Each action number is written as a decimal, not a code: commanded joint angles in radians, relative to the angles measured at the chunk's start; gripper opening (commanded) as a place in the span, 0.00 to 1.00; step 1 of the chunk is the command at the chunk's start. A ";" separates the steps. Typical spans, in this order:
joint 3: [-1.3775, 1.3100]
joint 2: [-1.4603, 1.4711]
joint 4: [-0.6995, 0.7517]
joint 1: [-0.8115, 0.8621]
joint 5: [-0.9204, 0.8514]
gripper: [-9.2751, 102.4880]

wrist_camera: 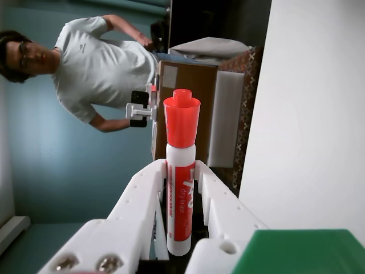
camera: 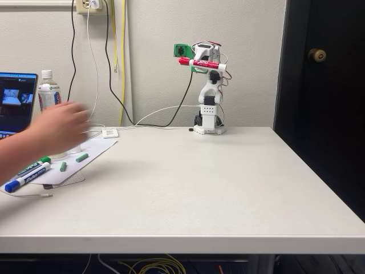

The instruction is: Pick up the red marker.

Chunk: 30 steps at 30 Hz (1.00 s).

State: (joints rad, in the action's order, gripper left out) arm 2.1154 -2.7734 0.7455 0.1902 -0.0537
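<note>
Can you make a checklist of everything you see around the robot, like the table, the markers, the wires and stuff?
Surface: white table, mostly bare.
Job's things: red marker held high off the table, lying level in the fixed view.
Clutter: green marker, blue marker, loose green caps on paper, bottle, laptop.
Pincer: pincer shut on the red marker.
Cables: black cables and white cable along the wall; yellow cables underneath.
Surroundings: a person's hand at the left, dark door.
</note>
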 commanded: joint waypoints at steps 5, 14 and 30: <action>-0.005 0.011 -0.025 0.025 -0.064 0.08; -0.006 0.067 -0.089 -0.012 -0.054 0.08; -0.018 0.032 -0.029 -0.084 -0.057 0.08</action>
State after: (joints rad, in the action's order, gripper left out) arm 2.1184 -2.7197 0.7087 0.1212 -0.1074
